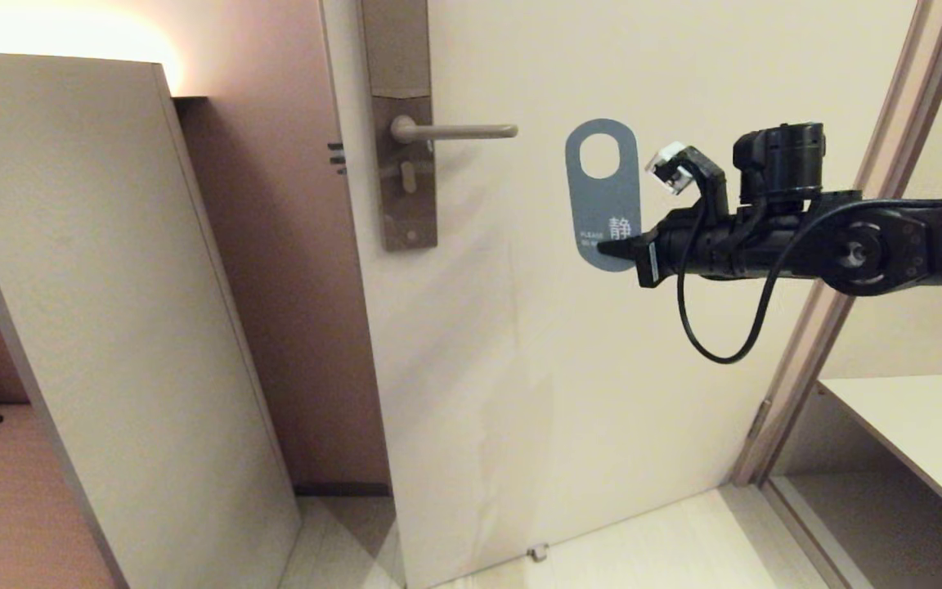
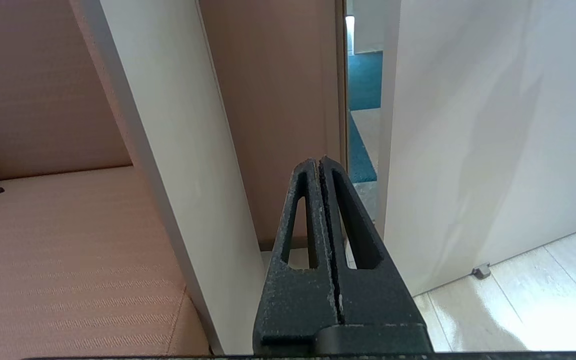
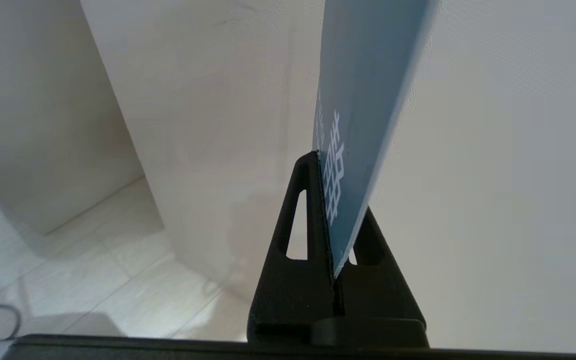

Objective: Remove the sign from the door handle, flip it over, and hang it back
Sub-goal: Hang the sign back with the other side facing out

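Note:
The sign [image 1: 602,196] is off the door handle [image 1: 459,131] and hangs in the air to the right of the lever's tip, upright, oval hole on top. Its teal-blue side with white print faces me. My right gripper [image 1: 614,249] reaches in from the right and is shut on the sign's bottom right corner. In the right wrist view the sign [image 3: 363,100] stands edge-on between the two fingers of the right gripper [image 3: 325,165]. The lever is bare. My left gripper [image 2: 318,162] is shut on nothing, low beside the door's edge, and does not show in the head view.
The cream door [image 1: 643,393] stands ajar, with its backplate [image 1: 405,172] and a small thumb-turn under the lever. A tall beige panel [image 1: 103,311] leans at the left. A pale shelf [image 1: 921,425] sits at the lower right beside the door frame [image 1: 847,245].

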Motion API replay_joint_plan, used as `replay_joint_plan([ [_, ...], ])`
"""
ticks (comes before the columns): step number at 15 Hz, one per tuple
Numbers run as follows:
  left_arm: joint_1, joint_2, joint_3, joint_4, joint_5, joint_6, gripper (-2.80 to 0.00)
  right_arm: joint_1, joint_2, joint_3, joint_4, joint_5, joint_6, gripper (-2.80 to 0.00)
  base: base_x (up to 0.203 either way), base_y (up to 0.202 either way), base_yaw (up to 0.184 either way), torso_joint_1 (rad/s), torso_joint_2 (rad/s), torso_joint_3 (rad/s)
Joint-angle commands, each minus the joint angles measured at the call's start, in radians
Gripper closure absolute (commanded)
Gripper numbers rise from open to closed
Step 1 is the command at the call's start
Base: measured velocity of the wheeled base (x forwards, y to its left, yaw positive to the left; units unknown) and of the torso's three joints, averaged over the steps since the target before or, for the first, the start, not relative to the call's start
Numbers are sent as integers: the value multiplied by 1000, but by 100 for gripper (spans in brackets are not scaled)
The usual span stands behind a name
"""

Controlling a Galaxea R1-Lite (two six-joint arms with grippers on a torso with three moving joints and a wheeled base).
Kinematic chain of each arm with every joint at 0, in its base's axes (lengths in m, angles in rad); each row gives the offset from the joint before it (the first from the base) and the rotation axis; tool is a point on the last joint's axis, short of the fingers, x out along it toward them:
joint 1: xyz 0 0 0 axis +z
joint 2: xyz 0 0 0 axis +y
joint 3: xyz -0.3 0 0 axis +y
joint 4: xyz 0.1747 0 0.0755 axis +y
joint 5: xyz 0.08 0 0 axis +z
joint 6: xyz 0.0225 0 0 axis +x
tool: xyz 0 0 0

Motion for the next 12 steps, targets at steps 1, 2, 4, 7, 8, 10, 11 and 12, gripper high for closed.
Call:
replay_joint_plan([
  [1, 1, -2, 0, 0, 1, 1, 0, 8, 16, -60, 49, 2, -2, 0, 0, 0, 0, 0, 0, 0],
  [2, 0, -2, 0, 0, 1, 1, 0, 12, 25, -87, 75, 0, -2, 0, 0, 0, 0, 0, 0, 0],
  [4, 0, 0, 0, 0, 0, 1, 0, 31, 47, -152, 113, -30, -2, 0, 0, 0, 0, 0, 0, 0],
  [7, 0, -1, -1, 0, 1, 1, 0, 76, 90, -237, 125, -75, -2, 0, 0, 0, 0, 0, 0, 0],
  [8, 0, -1, 0, 0, 0, 1, 0, 90, 107, -263, 125, -85, -2, 0, 0, 0, 0, 0, 0, 0],
  [10, 1, 0, 0, 0, 1, 2, 0, 111, 137, -302, 124, -143, -2, 0, 0, 0, 0, 0, 0, 0],
  [11, 1, -2, -1, 0, 0, 1, 0, 117, 148, -314, 124, -170, -2, 0, 0, 0, 0, 0, 0, 0],
  [12, 0, 0, -1, 0, -1, 2, 0, 120, 157, -324, 124, -187, -2, 0, 0, 0, 0, 0, 0, 0],
])
